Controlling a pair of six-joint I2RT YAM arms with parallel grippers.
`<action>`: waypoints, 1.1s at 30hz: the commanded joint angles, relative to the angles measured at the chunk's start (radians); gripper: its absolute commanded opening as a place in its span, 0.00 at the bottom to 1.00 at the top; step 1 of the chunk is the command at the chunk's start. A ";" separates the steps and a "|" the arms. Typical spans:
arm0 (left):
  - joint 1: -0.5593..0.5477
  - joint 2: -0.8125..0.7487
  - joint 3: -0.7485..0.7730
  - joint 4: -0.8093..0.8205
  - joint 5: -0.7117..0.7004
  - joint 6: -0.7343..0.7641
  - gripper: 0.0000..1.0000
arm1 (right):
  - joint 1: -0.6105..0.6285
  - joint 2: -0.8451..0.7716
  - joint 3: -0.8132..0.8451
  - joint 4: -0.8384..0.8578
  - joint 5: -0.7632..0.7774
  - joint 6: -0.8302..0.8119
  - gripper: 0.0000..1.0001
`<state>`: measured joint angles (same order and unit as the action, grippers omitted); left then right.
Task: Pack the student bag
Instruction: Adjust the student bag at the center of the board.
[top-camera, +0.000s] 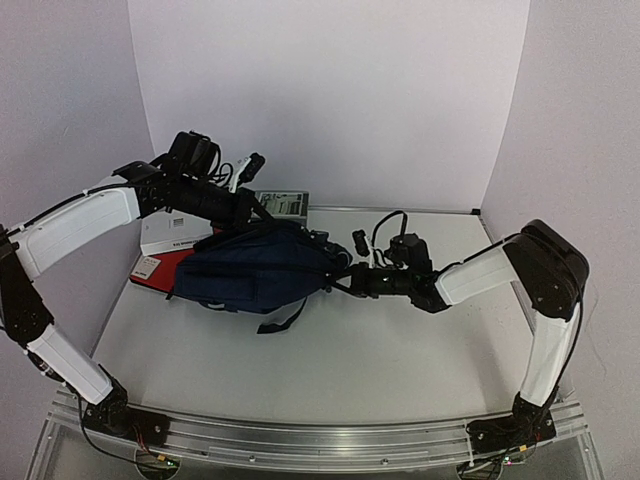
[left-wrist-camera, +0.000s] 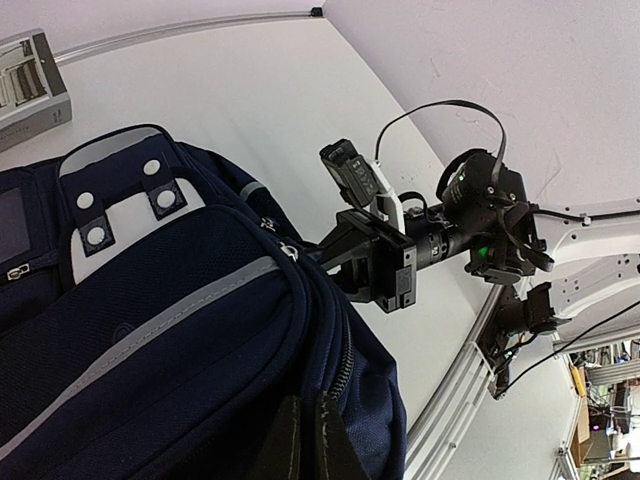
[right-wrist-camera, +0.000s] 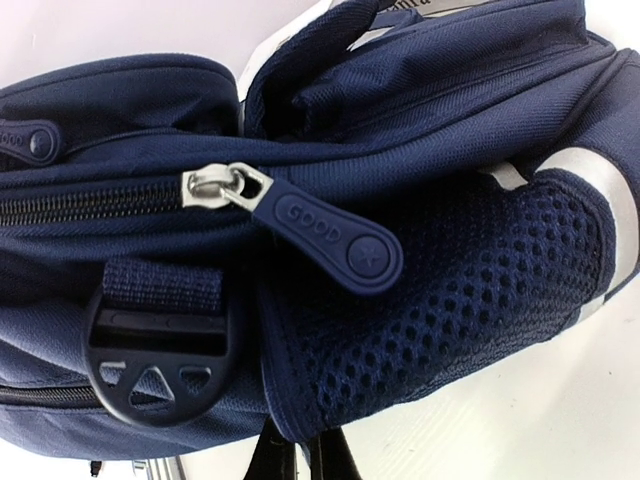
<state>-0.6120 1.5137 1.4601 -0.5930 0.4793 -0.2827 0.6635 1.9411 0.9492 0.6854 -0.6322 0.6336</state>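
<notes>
Our left gripper (left-wrist-camera: 312, 445) is closed tight at the 12 o'clock edge of the student bag (top-camera: 260, 270); we cannot tell whether it pinches fabric. A red book (top-camera: 160, 268) and a white box (top-camera: 170, 232) lie outside at the bag's 9 o'clock, so we judge the packing unfinished. The bag lies on its side, left of the table's centre. At its 3 o'clock our right gripper (right-wrist-camera: 300, 460) is closed, with the zip pull (right-wrist-camera: 320, 235) nearby and unheld.

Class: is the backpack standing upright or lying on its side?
Lying on its side: the student bag stretches long and low across the table in the top view.
</notes>
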 joint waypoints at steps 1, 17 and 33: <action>0.018 0.006 0.060 0.167 -0.035 -0.022 0.00 | 0.047 -0.109 -0.035 0.064 -0.008 0.014 0.00; 0.006 0.162 0.040 0.207 -0.014 0.043 0.00 | 0.179 -0.300 -0.011 -0.355 0.173 -0.037 0.00; -0.091 0.238 -0.013 0.326 -0.128 0.111 0.01 | 0.203 -0.307 0.012 -0.637 0.474 0.034 0.00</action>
<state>-0.7071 1.7147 1.4596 -0.4234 0.4905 -0.1284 0.8154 1.6783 0.9325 0.0251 -0.1883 0.6420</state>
